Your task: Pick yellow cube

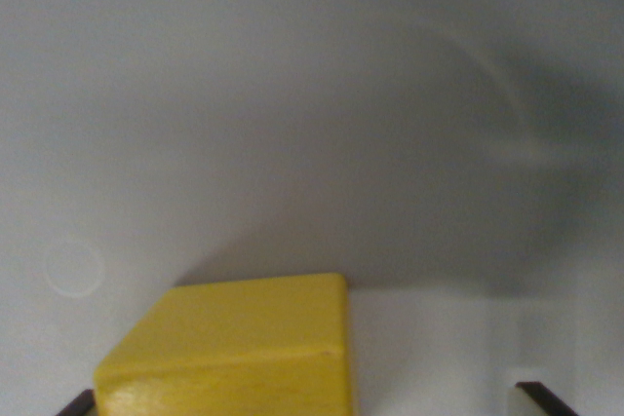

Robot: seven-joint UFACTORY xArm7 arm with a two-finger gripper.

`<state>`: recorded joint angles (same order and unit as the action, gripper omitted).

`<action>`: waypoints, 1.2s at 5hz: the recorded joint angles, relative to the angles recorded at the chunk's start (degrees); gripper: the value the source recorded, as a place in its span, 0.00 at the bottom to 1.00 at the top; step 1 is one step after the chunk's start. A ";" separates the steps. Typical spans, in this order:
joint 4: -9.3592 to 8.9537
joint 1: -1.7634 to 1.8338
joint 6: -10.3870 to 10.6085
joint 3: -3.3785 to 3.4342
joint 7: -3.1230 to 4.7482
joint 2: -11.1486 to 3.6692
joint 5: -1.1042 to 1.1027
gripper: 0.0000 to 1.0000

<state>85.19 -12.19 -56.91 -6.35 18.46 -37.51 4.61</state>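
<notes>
One yellow cube (234, 348) sits between two dark fingertips (76, 403).

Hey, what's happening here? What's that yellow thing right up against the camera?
That is a yellow cube seen from a camera on a robot arm's wrist. It sits on a pale grey surface at the bottom of the view, between two dark tips of the hand, nearer the tip on the wrist view's left. The hand has not closed on it.

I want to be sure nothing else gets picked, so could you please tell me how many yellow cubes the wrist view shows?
1. The yellow cube sits at the bottom edge, toward the wrist view's left, partly cut off. Others could lie outside this close view.
</notes>
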 joint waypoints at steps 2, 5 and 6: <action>0.00 0.00 0.00 0.00 0.00 0.00 0.00 0.00; 0.00 0.00 0.00 0.00 0.00 0.00 0.00 1.00; 0.20 -0.01 -0.22 0.00 0.00 0.02 0.00 1.00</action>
<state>85.39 -12.20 -57.13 -6.36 18.45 -37.50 4.60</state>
